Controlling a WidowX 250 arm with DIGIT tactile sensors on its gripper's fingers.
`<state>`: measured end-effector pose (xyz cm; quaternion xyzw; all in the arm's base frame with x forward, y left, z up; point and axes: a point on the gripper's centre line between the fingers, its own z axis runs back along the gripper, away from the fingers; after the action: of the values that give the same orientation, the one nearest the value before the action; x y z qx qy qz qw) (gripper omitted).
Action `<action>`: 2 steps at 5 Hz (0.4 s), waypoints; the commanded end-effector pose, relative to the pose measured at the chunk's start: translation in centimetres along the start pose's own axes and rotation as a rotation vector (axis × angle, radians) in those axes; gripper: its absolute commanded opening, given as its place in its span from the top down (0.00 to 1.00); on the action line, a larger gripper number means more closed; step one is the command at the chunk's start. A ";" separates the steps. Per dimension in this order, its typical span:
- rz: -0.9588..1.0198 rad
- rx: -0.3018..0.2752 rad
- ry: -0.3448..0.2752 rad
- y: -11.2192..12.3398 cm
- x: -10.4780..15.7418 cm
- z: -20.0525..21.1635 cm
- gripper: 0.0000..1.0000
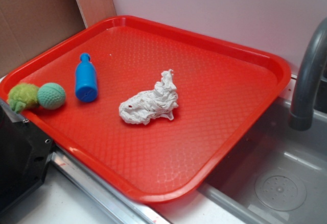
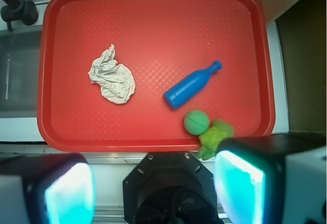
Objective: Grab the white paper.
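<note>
The white paper (image 2: 112,81) is seen ungrasped on the red tray (image 2: 153,9), left of the blue toy bottle (image 2: 191,86). The gripper (image 2: 153,185) is spread wide, empty; approach and grasp remain outstanding.

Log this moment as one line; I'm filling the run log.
stage: pre-grasp | gripper: open, off tray | white paper: on tray, untouched | nearby: blue bottle, green toy
</note>
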<state>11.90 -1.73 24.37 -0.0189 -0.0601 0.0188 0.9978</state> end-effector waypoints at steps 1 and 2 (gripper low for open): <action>0.000 0.000 0.000 0.0 0.0 0.0 0.00; -0.251 -0.008 -0.013 -3.0 2.4 -5.1 0.00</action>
<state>14.64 -4.28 19.45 -0.0153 -0.0533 -0.0910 0.9943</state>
